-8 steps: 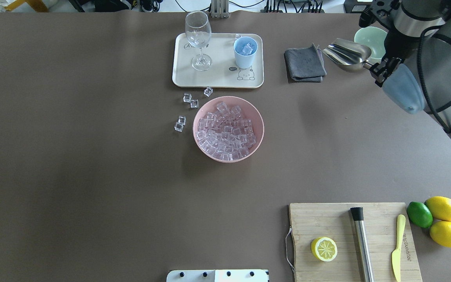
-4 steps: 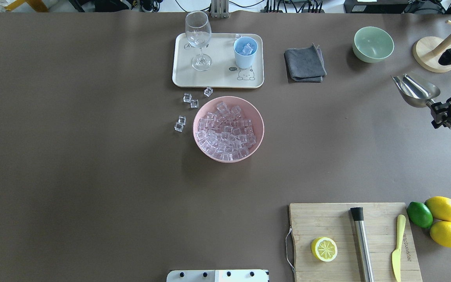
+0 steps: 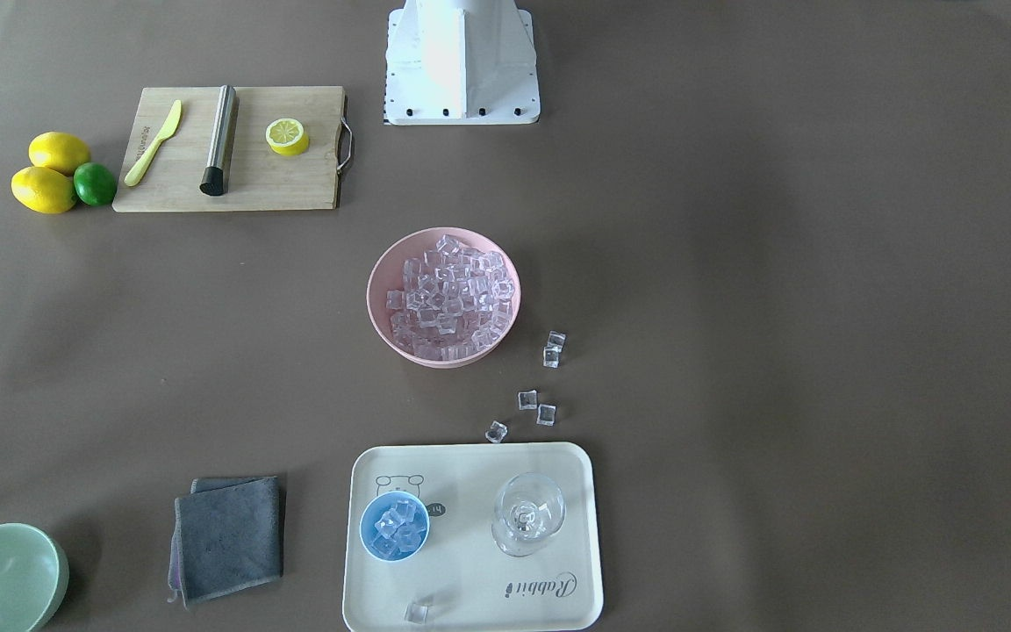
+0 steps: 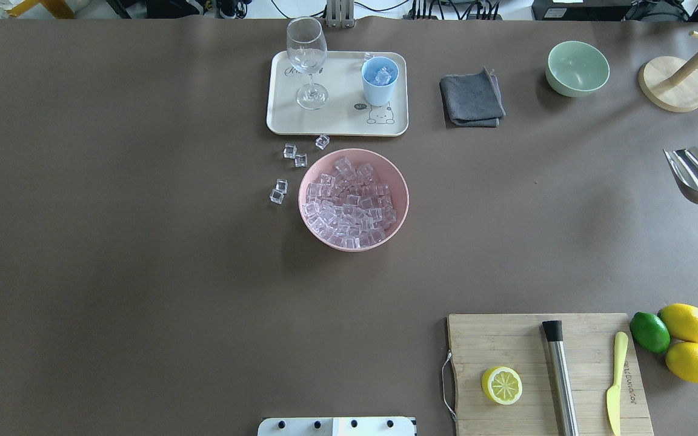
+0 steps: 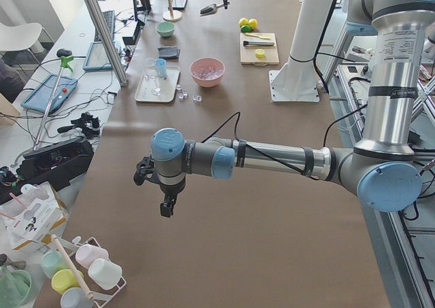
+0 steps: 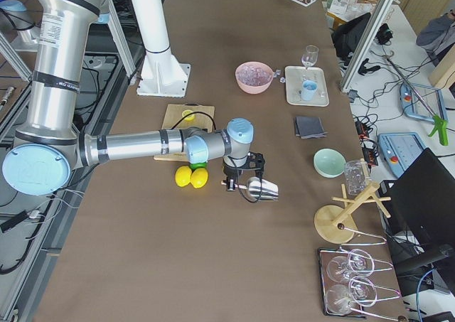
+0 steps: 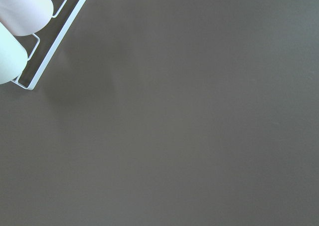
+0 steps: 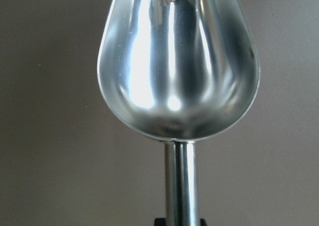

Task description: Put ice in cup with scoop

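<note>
Right jaws on empty scoop, wooden stand nearby

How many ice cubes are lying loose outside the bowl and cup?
6. Two touching cubes sit beside the pink bowl, three lie between the bowl and the tray, and one is on the tray near the cup. None looks hidden.

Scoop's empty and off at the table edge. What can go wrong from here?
1. Pink bowl is full of ice; digging the scoop in may push more cubes out, like the loose cubes beside it.
2. Wine glass stands near the cup; a wide pour could knock it.
</note>
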Tool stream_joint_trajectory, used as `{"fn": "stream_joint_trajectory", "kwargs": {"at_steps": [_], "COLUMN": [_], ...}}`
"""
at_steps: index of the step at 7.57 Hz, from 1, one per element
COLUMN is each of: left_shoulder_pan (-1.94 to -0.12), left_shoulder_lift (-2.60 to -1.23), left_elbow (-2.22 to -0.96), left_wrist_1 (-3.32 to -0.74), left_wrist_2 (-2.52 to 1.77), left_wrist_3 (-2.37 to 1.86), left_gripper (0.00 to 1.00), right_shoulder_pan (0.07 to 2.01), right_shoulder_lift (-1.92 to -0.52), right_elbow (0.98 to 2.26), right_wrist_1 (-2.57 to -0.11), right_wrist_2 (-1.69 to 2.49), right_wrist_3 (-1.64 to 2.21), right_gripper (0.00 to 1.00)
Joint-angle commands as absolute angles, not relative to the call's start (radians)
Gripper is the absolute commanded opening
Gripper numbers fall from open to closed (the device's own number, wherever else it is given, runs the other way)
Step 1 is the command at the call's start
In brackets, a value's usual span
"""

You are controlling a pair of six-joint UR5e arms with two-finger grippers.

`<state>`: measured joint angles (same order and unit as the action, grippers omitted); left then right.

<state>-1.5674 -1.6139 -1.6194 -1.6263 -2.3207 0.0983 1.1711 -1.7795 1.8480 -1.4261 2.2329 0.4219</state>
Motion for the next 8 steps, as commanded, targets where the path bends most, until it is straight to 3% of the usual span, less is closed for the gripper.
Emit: {"fn": "stream_joint_trajectory", "kwargs": {"at_steps": [1, 3, 8], "left_shoulder_pan": [-1.566, -1.568, -1.565], "left_shoulder_lift": [-1.614, -1.611, -1.609], "left_elbow": [-1.626, -1.638, -1.646], "left_wrist_1": [-1.615, -1.615, -1.614], "left_wrist_2": [-2.321, -2.321, -2.319], "left_wrist_3": [0.097, 0.097, 0.097], "left_gripper": [0.99, 0.99, 0.99], "right_shoulder_pan": [1.175, 1.177, 1.288], "right_shoulder_lift": [-1.783, -1.769, -1.752], "right_elbow": [1.769, 1.733, 1.744], "right_wrist_1": [-1.352, -1.307, -1.31], "right_wrist_2": [2.237, 2.238, 2.273], "right_wrist_3": [0.419, 0.429, 0.419], "right_gripper": [0.15, 1.0, 1.0]}}
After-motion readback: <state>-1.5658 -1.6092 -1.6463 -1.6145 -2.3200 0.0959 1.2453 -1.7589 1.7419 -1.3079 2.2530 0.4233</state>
